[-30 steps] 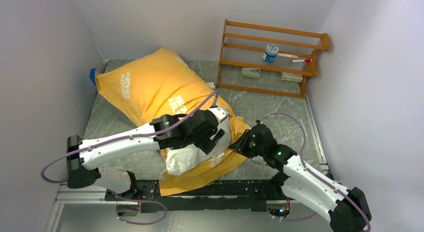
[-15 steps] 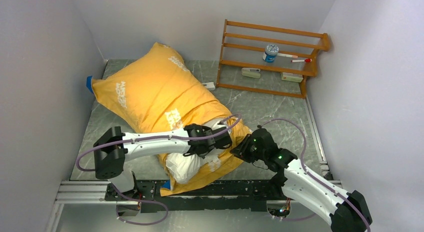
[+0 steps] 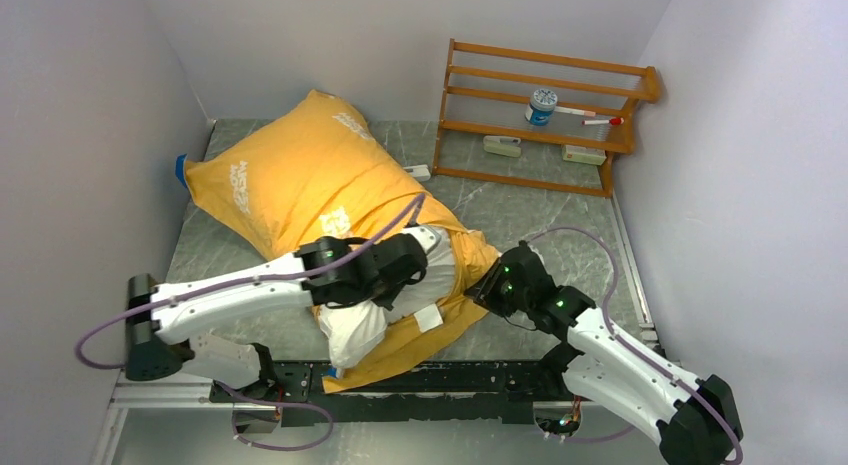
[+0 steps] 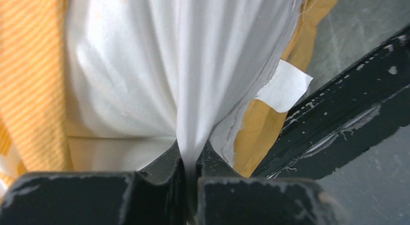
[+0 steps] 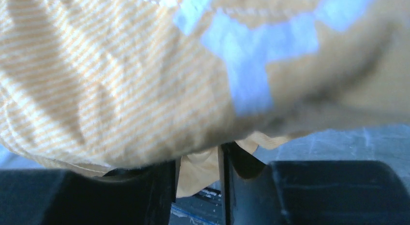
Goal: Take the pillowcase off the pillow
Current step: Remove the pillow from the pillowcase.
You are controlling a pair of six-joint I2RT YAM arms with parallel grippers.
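The orange-yellow pillowcase (image 3: 300,175) with white lettering lies diagonally across the table, and a blue corner shows at its far left. The white pillow (image 3: 365,330) bulges out of its near open end. My left gripper (image 3: 405,290) is over that bulge, shut on a pinched fold of the pillow (image 4: 145,65), with the pillowcase (image 4: 29,80) on both sides. In its wrist view the left gripper (image 4: 192,159) has the white cloth squeezed thin between its jaws. My right gripper (image 3: 487,285) is at the pillowcase's right edge. In its own view the right gripper (image 5: 198,159) is open, a loose fold of pillowcase (image 5: 121,80) hanging between its parted fingers.
A wooden rack (image 3: 545,125) stands at the back right, with a small tub (image 3: 541,105) and a marker (image 3: 600,118) on it. A black rail (image 3: 450,380) runs along the near edge. A white tag (image 3: 430,318) sticks out by the pillow's seam. Walls close in on three sides.
My left gripper has gone from open to shut on the white pillow, and its arm has shifted over the near end. The pillowcase has moved slightly. My right gripper's jaws have parted a little.
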